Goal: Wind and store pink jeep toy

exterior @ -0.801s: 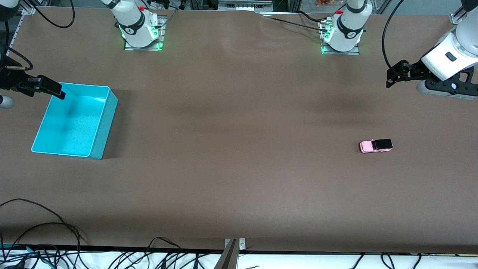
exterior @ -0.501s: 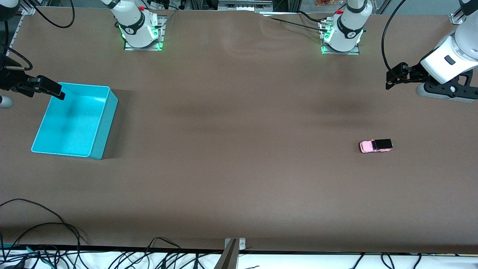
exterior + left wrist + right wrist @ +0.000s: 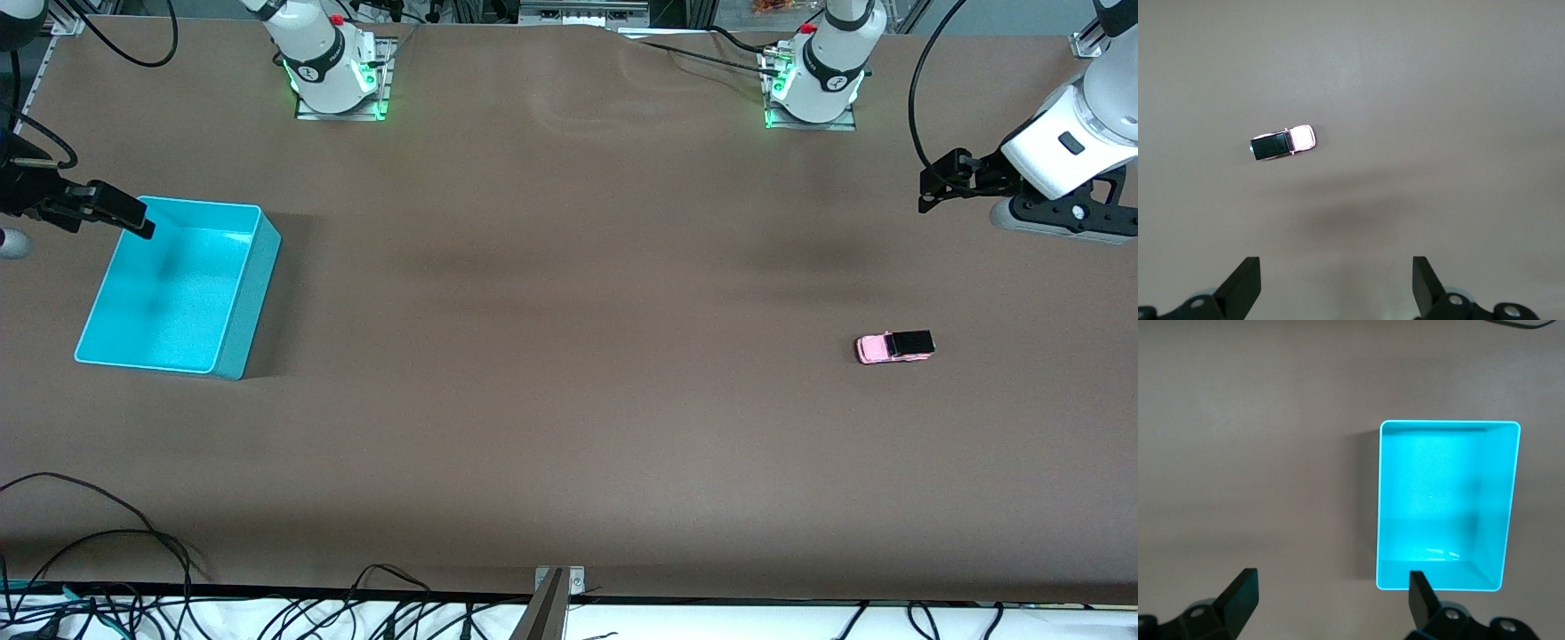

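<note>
Front view: the pink jeep toy (image 3: 894,347), a tiny boxy pink plastic car with a black roof over its rear half and dark wheels, is seen standing on its wheels on the brown paper-covered worktop (image 3: 569,400), toward the left arm's end and about midway between the edge along the robots' bases and the edge nearest the front camera. Its pink bonnet is turned toward the right arm's end of the worktop, its black-roofed end toward the left arm's end. In the left wrist view the same toy (image 3: 1283,143) is shown alone on bare brown surface, a soft shadow lying on the surface between it and the fingers (image 3: 1245,285), which are spread wide apart with nothing held. The left gripper (image 3: 930,188) is held in the air over the worktop near the left arm's end edge, well apart from the toy. Bare worktop is seen all around the toy. A rectangular turquoise plastic bin (image 3: 233,293), open-topped, is set near the right arm's end edge, well apart from the toy, with a long open stretch of surface between the two. The right gripper (image 3: 133,219) is held over the bin's corner nearest the bases and the end edge; in the right wrist view its fingers (image 3: 1238,600) are spread apart, empty, and the bin (image 3: 1443,580) is shown with nothing inside. Black cables (image 3: 89,533) are seen lying along the edge nearest the front camera.
</note>
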You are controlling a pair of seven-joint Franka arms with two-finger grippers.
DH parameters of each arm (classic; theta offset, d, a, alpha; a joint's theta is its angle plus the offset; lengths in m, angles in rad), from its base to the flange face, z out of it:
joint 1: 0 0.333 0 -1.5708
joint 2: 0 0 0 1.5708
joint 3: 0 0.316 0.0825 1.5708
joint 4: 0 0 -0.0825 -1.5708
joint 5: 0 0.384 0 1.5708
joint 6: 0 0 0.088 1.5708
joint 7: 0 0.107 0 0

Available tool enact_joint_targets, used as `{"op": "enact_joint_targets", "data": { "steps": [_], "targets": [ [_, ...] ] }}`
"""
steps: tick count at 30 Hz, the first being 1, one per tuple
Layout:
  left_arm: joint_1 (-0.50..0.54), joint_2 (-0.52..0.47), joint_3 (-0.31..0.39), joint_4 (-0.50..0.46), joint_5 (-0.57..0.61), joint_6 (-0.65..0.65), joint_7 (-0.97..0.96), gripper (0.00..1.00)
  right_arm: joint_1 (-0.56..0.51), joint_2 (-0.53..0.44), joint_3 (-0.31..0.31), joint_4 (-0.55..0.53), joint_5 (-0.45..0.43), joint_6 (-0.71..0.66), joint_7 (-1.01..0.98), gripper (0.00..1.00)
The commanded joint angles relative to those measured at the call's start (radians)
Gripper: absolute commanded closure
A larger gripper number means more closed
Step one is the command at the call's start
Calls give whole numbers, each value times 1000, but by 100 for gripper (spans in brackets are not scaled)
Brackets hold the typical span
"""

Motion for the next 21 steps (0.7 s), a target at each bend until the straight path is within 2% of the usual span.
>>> {"op": "enact_joint_targets", "data": {
  "steps": [1,21],
  "targets": [
    [5,13,-2,31,15,-24,-11,0,-5,16,3,28,17,-1,5,0],
    [5,8,-4,33,13,-25,-2,0,-3,16,5,36,18,7,6,0]
  ]
}}
